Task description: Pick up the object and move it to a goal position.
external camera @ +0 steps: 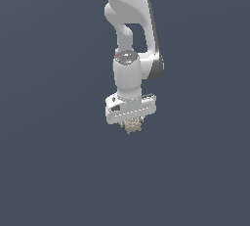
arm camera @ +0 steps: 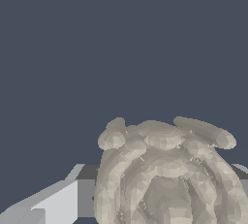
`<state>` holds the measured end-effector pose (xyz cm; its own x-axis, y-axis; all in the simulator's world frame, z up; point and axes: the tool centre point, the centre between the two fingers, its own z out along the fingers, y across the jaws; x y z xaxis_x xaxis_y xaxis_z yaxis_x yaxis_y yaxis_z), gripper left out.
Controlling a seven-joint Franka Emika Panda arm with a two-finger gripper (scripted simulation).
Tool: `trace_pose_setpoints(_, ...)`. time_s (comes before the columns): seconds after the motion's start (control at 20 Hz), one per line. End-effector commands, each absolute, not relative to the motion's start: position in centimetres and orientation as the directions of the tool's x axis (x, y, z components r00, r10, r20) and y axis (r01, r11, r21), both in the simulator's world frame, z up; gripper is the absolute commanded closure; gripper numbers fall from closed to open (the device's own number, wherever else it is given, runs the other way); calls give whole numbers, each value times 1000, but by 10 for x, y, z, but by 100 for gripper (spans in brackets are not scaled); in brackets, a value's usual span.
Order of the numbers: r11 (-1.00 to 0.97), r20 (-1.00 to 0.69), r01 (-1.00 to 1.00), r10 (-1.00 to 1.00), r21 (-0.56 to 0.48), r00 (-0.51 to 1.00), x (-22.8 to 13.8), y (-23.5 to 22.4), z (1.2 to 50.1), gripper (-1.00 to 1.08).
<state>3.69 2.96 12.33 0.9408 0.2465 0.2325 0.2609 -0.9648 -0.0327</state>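
The object [external camera: 132, 125] is a small beige-tan lumpy block with a ridged surface. In the exterior view it sits just under the white hand of my arm, between the fingers of my gripper [external camera: 131, 124], which are mostly hidden behind it. In the wrist view the object [arm camera: 164, 174] fills the space close to the camera, with one light grey finger [arm camera: 53, 203] showing beside it. The gripper looks shut on the object. I cannot tell whether the object rests on the surface or hangs above it.
The white arm [external camera: 129, 34] comes down from the top of the exterior view. Around it there is only a plain dark blue-grey surface [external camera: 49, 161]. No goal marker shows in either view.
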Motion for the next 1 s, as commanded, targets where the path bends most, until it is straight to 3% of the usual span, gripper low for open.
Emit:
trace_pose_setpoints(0.0, -957, 273, 289, 270, -34, 924, 46, 23, 139, 108)
trace_pose_setpoints(0.95, -882, 522, 470, 390, -23, 758, 98, -20, 247, 108)
